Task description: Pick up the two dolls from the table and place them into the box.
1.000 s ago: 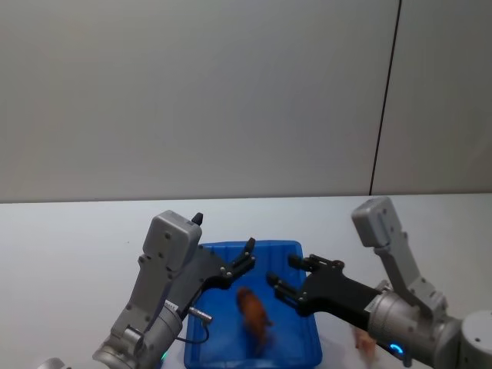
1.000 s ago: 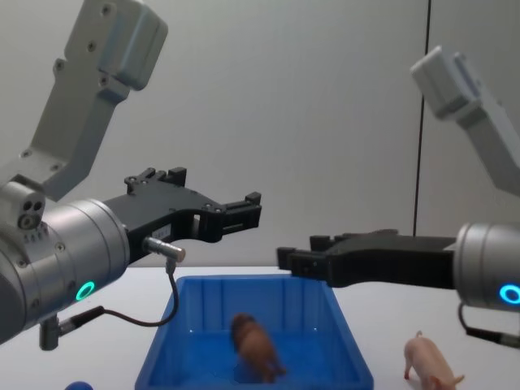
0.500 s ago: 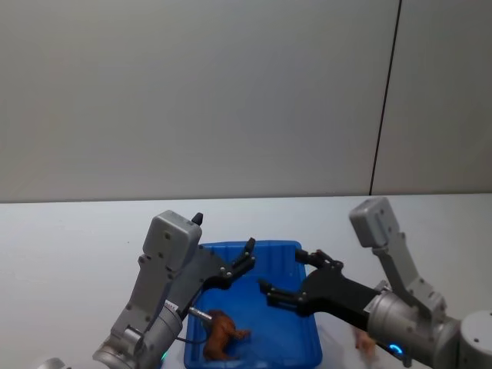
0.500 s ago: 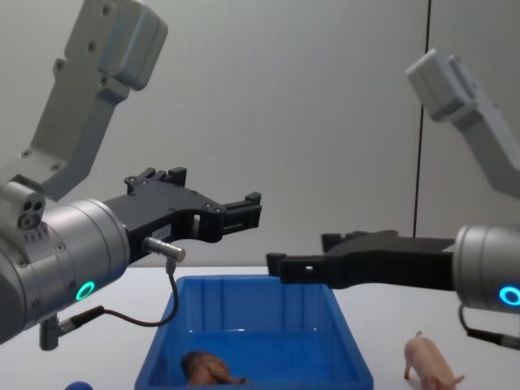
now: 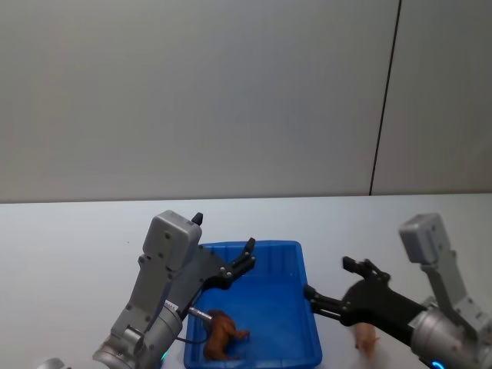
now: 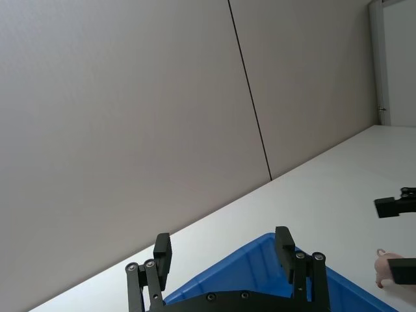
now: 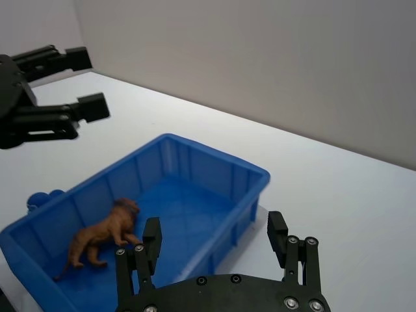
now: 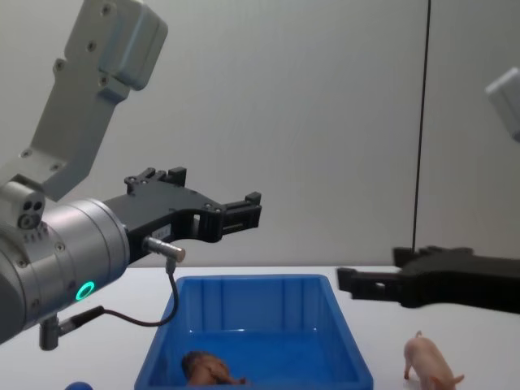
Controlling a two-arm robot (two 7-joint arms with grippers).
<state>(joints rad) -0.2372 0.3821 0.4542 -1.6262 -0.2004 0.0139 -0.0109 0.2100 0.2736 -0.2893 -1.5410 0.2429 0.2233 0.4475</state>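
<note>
The reddish-brown lion doll (image 5: 221, 334) lies on the floor of the blue box (image 5: 261, 246), in its near left part; the right wrist view shows the lion (image 7: 101, 237) inside the box (image 7: 188, 169). The pale pink pig doll (image 8: 431, 360) stands on the white table (image 8: 390, 325) just right of the box (image 8: 252, 281). My left gripper (image 5: 247, 257) hangs open and empty over the box's left side. My right gripper (image 5: 329, 278) is open and empty, past the box's right rim, above and a little left of the pig (image 5: 364, 338).
A small blue ball (image 7: 37, 197) rests on the table a little left of the box's near left part. A grey wall with a dark vertical seam (image 5: 384, 100) stands behind the table. White tabletop extends left of the box and behind it.
The lion dropped and came to rest on the box floor at the near left. My right gripper drew back to the right, from over the box to beside the pig. The left arm stayed still.
</note>
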